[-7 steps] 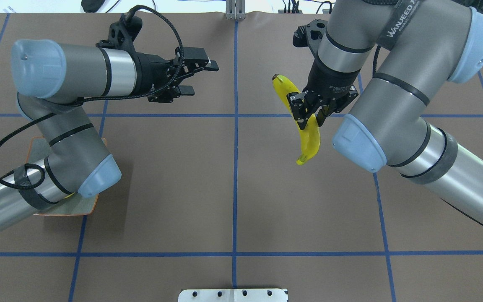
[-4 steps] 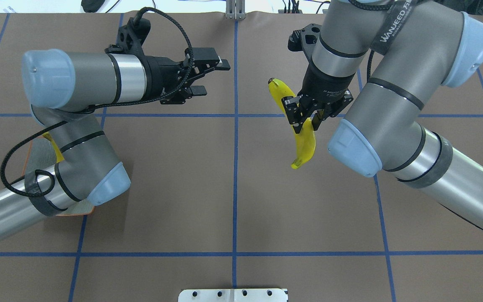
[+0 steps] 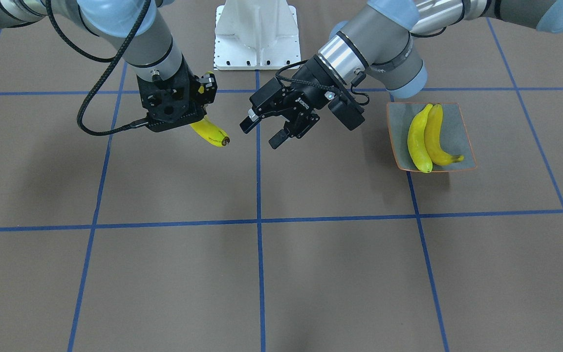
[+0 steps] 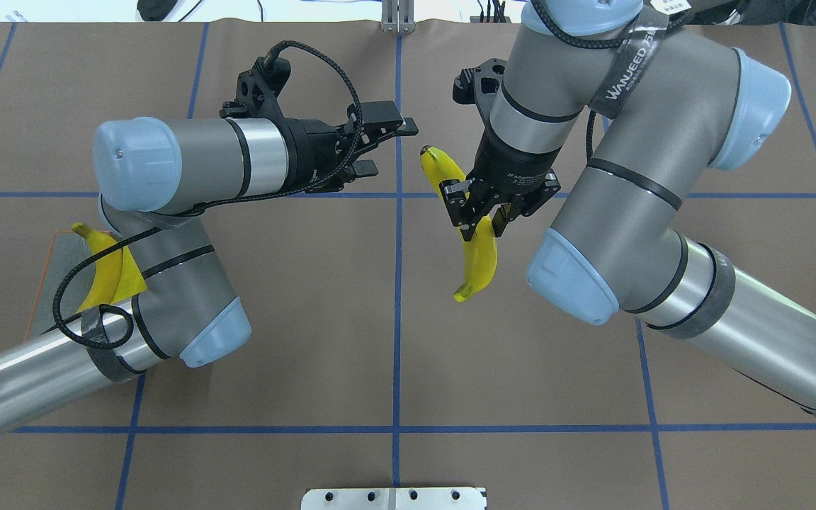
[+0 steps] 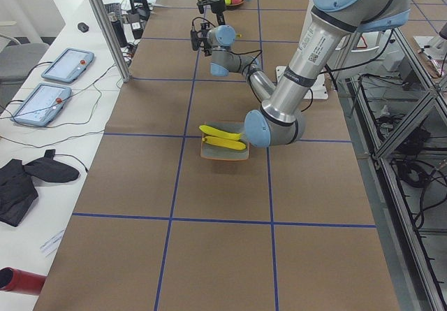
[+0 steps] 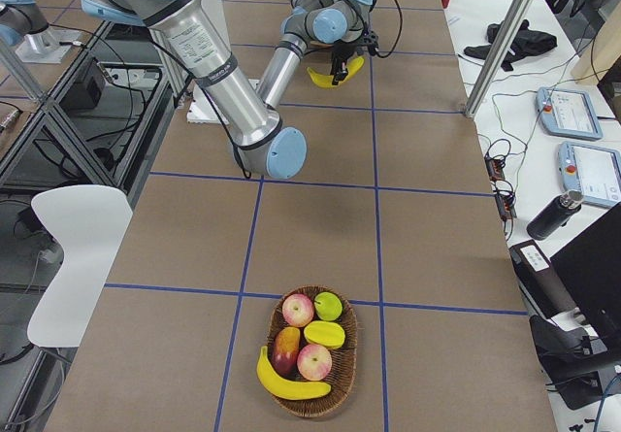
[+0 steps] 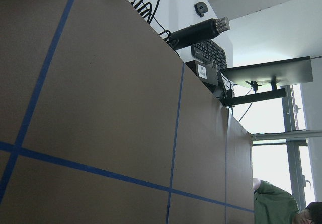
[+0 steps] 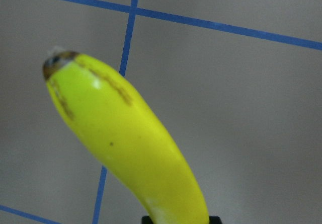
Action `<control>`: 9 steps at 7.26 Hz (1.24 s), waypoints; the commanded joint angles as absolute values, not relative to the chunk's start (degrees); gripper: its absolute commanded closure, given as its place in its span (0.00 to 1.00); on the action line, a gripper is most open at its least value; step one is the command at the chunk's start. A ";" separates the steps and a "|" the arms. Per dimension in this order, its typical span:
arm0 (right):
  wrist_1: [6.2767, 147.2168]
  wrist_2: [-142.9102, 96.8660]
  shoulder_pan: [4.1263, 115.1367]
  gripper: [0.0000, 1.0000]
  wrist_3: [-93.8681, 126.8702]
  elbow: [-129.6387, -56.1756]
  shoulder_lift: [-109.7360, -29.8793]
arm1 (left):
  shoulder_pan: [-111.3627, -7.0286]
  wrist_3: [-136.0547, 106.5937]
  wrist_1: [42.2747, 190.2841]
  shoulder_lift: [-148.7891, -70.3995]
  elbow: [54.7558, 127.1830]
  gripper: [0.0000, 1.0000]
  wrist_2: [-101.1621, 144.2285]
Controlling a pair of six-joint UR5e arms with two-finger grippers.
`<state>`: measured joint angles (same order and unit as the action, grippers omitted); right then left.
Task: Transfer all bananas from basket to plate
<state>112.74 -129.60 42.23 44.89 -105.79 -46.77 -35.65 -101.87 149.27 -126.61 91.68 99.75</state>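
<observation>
**Two bananas plated, one in the air, one in the basket**

In the table's left half, between its long edges, sits the plate point(image 3: 450, 115), square and grey-green with an orange rim. Two bananas lie on it side by side and touching, the one point(image 3: 418, 139) nearer the table's middle and the other point(image 3: 439, 134) on its outer side. In the overhead view the left arm covers most of the plate.

Toward the table's centre the left gripper point(image 4: 390, 149) hangs above the brown surface. Its jaws are spread wide with nothing between them, and they point across the middle blue line.

Just beyond that line is the third banana point(image 4: 482, 258), held clear of the table. Its dark blossom end lies close to the left gripper's fingers point(image 3: 246, 123) but does not touch them. The right gripper point(image 4: 475, 216) points downward and its jaws are clamped across the banana's middle. The stem end hangs toward the robot's edge.

At the table's right end, well apart from all this, stands the woven basket point(image 6: 353, 345). The fourth banana point(image 6: 291, 385) lies along its rim beside red, yellow and green fruit point(image 6: 313, 362).
</observation>
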 commanded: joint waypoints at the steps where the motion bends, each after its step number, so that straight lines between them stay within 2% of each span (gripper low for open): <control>1: 112.59 -129.55 41.84 1.00 45.09 -103.99 -45.10 | -33.93 -101.95 149.15 -127.26 91.67 0.00 98.10; 9: 112.59 -129.55 41.48 1.00 45.18 -103.54 -44.30 | -30.86 -103.10 149.06 -129.02 90.53 0.00 94.49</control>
<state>112.59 -129.55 41.49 45.18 -103.53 -44.30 -31.79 -103.08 149.15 -128.38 90.70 95.75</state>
